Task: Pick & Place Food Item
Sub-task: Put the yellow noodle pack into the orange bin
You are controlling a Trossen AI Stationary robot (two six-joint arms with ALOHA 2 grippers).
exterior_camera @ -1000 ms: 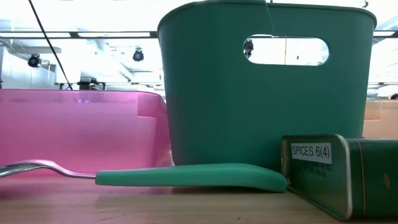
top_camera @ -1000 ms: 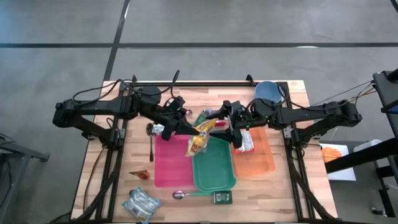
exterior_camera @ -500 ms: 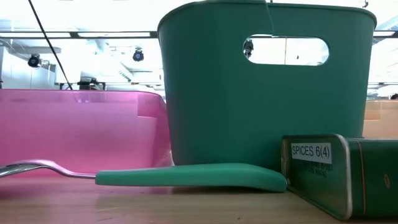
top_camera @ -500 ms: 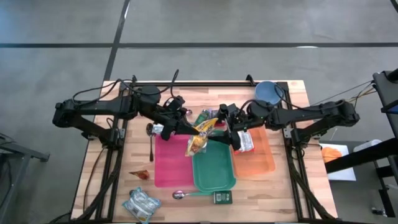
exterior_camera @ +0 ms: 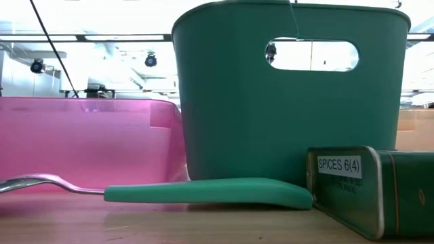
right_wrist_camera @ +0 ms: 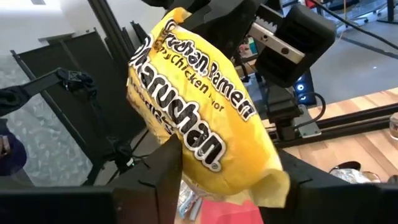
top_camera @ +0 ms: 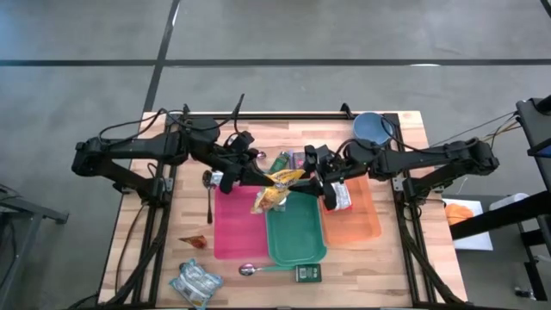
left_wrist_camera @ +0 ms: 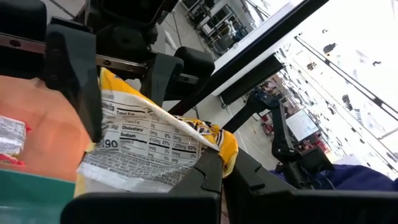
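Note:
A yellow ramen packet (top_camera: 274,185) hangs in the air above the pink bin (top_camera: 234,228) and the green bin (top_camera: 297,234), with both grippers on it. My left gripper (top_camera: 253,178) comes from the table's left and is shut on it. My right gripper (top_camera: 308,177) comes from the right, its fingers closed in on the packet's other end. The left wrist view shows the packet's printed back (left_wrist_camera: 149,143), and the right wrist view shows its yellow front (right_wrist_camera: 199,118). Neither gripper appears in the low view. My left gripper pinches the packet's crimped edge (left_wrist_camera: 214,148) between its two fingers, coming level from the table's left. The packet is lifted clear of the bins. My right gripper has the packet's end (right_wrist_camera: 217,167) between its two fingers (right_wrist_camera: 166,163), one on each side. It comes level from the table's right. The packet spans the gap between both grippers, clear of everything below.
An orange bin (top_camera: 360,222) holding packets stands right of the green bin, with a blue bowl (top_camera: 370,127) at the far right. Near the front edge lie a spice tin (top_camera: 307,273), a green-handled spoon (top_camera: 258,269) and a silvery packet (top_camera: 194,282). A ladle (top_camera: 209,194) lies left of the pink bin.
My right gripper's fingers have closed in on the ramen packet. The packet, which hung down from my left gripper, has tipped toward level. Its upper end now reaches toward my right gripper. Both arms have kept their places.

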